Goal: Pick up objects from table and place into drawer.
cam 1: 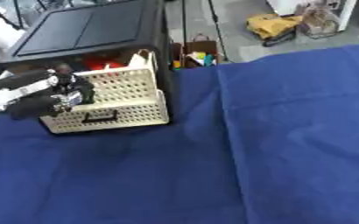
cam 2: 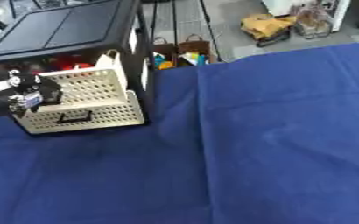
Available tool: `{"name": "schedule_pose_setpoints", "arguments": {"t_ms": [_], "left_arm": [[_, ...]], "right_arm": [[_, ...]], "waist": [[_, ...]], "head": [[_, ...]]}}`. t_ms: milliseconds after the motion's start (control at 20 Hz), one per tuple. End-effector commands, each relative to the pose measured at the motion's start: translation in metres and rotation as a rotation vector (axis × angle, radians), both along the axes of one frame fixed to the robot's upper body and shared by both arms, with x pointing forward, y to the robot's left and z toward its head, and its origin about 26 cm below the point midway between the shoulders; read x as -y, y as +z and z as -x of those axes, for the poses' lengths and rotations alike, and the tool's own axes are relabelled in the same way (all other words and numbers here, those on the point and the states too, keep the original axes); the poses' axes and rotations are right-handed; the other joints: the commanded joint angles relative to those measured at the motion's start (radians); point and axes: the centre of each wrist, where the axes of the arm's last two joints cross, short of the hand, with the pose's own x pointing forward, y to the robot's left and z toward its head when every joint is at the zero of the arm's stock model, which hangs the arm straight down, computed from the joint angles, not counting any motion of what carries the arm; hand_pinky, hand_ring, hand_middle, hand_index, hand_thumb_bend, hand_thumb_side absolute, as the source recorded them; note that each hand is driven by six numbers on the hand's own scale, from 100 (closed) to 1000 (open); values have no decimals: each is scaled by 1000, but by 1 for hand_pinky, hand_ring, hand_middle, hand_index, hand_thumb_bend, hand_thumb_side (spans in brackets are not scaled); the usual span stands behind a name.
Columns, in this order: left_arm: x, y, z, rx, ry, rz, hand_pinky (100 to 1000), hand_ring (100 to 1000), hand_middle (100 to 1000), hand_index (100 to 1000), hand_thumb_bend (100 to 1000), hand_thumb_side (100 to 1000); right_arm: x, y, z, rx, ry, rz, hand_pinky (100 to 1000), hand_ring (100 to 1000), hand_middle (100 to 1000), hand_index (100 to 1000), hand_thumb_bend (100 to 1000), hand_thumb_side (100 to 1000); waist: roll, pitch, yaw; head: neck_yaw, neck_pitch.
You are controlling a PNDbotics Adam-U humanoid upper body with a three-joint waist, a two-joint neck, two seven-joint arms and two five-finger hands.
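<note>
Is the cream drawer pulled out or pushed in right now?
Pulled out. The cream perforated drawer juts forward of the black cabinet, a red thing showing inside. The left hand is at its front left corner.

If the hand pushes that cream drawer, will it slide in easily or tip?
The drawer looks like thin perforated plastic, so probably light and a bit flexible. It sits in the black cabinet, so it should likely slide rather than tip. The left hand is at its front left, so an off-centre push might skew it.

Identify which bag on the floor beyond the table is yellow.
The yellow bag just left of the pale one; the bags beside the black cabinet are brown.
</note>
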Motion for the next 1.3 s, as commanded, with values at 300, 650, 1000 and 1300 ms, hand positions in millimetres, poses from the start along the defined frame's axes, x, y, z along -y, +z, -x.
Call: {"name": "schedule_pose_setpoints", "arguments": {"t_ms": [300, 650, 1000, 1300], "left_arm": [[-12, 9, -6, 26, 49, 3, 125, 367, 638, 958, 100, 1000], [-21, 7, -14, 33, 75, 46, 118, 364, 636, 964, 100, 1000], [-25, 9, -20, 37, 48, 102, 106, 359, 634, 970, 100, 1000], [-28, 11, -23, 37, 47, 121, 106, 360, 634, 970, 100, 1000]], "right_arm": [[-2, 8, 5, 32, 17, 12, 490, 619, 512, 693, 182, 687], [-3, 9, 6, 34, 21, 14, 490, 618, 511, 693, 183, 688], [-5, 11, 6, 38, 29, 16, 488, 617, 510, 693, 185, 688], [-5, 13, 6, 44, 30, 15, 488, 616, 509, 693, 185, 688]], "waist": [[1, -10, -6], [1, -5, -16], [1, 3, -34], [4, 12, -48]], "head": [[15, -17], [36, -20], [45, -28], [51, -40]]}}
